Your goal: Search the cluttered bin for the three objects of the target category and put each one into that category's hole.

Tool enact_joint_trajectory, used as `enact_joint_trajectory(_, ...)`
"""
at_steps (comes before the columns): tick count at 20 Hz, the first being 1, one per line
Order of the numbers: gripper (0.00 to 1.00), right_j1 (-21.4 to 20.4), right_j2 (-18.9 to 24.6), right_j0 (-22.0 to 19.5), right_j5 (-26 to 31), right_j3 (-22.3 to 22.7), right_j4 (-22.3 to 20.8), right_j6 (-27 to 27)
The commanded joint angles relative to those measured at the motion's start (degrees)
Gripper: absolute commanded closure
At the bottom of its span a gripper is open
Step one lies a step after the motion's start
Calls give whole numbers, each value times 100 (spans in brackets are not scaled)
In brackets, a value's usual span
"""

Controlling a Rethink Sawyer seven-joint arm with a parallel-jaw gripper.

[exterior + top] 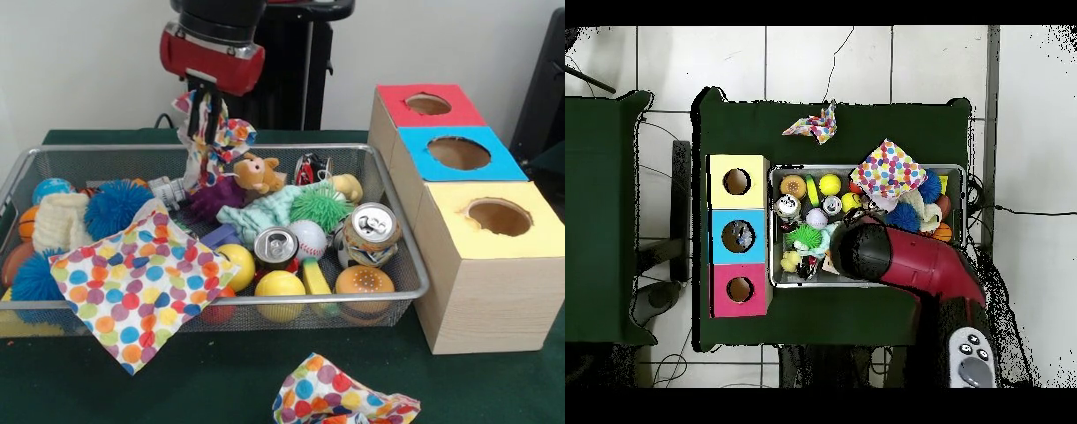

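Polka-dot cloth lifted from the cluttered bin (402,231) by the Sawyer pincer (201,110)

A polka-dot cloth (214,134) is held clamped in the pincer above the bin's far rim, near the far edge of the green surface (221,384), its tail hanging among the toys. The mesh bin is set mid-surface, beside the red box (422,106), blue box (455,155) and yellow box (494,221). The fabric is judged light, limp and apt to snag; a bunched fold is the best hold. A second cloth (141,283) is draped over the bin's near rim, a third (340,397) lies crumpled at the near edge.
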Motion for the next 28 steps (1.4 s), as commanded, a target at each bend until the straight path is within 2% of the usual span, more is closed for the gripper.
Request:
enact_joint_trajectory(1, 100, -389, 818, -566, 1007, 72, -366, -1066)
enact_joint_trajectory(7, 100, -436, 1023, -674, 1221, -67, -436, -1019)
enact_joint_trajectory(20, 100, -520, 1135, -726, 1098, 108, -756, -762)
enact_joint_trajectory(28, 100, -677, 1384, -972, 1078, 320, -657, -681)
